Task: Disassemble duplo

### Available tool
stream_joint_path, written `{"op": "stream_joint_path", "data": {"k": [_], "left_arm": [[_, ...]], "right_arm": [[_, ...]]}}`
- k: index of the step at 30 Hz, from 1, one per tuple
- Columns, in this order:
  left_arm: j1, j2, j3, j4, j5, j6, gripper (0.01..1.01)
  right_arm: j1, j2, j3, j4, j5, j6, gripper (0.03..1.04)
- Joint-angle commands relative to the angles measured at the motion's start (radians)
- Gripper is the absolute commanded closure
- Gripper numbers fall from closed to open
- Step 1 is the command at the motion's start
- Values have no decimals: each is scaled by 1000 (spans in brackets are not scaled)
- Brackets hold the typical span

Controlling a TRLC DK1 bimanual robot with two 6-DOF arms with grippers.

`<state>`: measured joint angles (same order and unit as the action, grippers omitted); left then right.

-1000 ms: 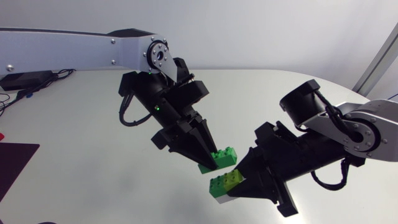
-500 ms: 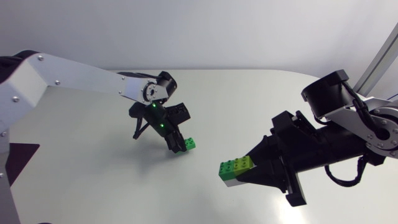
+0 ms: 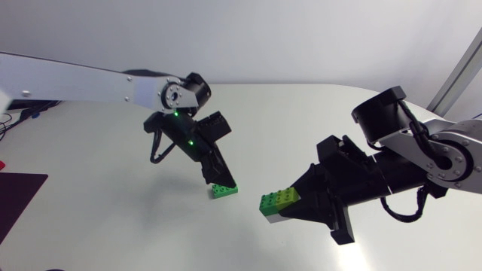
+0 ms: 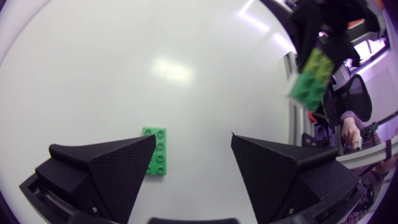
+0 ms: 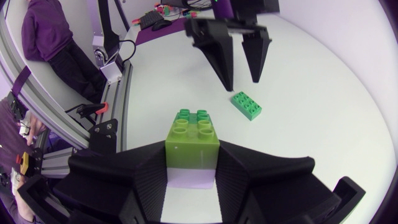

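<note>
A flat green brick (image 3: 223,190) lies on the white table (image 3: 113,188), free of any grip. My left gripper (image 3: 218,178) hovers just above it, open; in the left wrist view the green brick (image 4: 157,151) lies by the inner edge of one finger of that gripper (image 4: 194,138). My right gripper (image 3: 292,209) is shut on a small stack (image 3: 277,202) of a green brick, a lime brick and a pale base, held off the table to the right. The right wrist view shows the stack (image 5: 191,146) between its fingers, with the loose brick (image 5: 247,104) and left gripper (image 5: 239,62) ahead.
Black cables (image 3: 34,102) lie at the table's far left edge. A dark mat (image 3: 15,192) covers the near left corner. My two grippers stand close to each other at mid-table.
My left gripper has opened and let the green brick go onto the table. Before that it pulled the brick off the stack and swung left. The right gripper stays shut on the stack.
</note>
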<state>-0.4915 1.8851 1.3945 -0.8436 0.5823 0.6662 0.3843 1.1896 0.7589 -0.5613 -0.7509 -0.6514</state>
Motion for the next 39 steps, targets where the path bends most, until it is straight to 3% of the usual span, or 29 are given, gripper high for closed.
{"op": "stream_joint_path", "data": {"k": [1,6,9,16,26,33,39], "left_arm": [[-51,-96,28,-49,59,44,118],[-102,-104,64,-176,110,147,125],[-121,-104,63,-221,151,191,175],[-162,-103,47,-273,194,276,177],[-168,-43,89,-272,206,323,210],[-139,28,189,-273,208,323,211],[-139,31,204,-273,209,325,279]], "right_arm": [[-9,25,-3,12,2,-8,797],[-5,22,3,12,1,-2,795],[-7,19,2,12,1,-5,795],[-4,10,17,-2,-24,2,792],[2,38,83,-28,-74,16,790],[4,93,138,-29,-93,18,790],[8,99,140,-31,-100,18,790]]}}
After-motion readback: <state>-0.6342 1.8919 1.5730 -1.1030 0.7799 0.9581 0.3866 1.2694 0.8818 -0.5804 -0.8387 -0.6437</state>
